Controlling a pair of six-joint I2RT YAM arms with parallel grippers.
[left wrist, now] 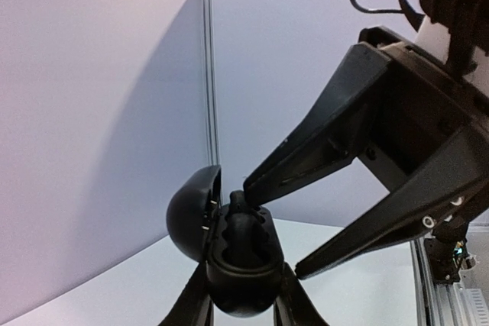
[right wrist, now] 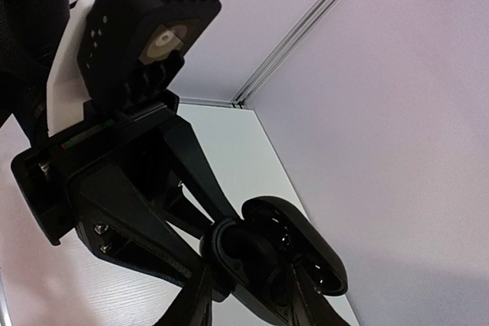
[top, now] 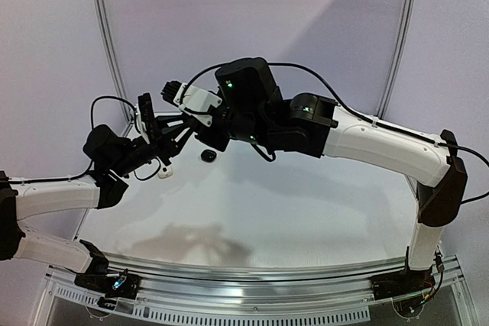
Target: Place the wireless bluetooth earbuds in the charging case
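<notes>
Lilac walls back a white table. From above, the left gripper and right gripper meet over its far left. A small black piece, possibly another earbud, lies just right of them.

From the left wrist, the left fingers are clamped on the open black charging case, and a black earbud sits inside. The right jaws stand apart, the upper tip at that bud.

From the right wrist, the case lies between the right gripper's own spread fingers.
</notes>
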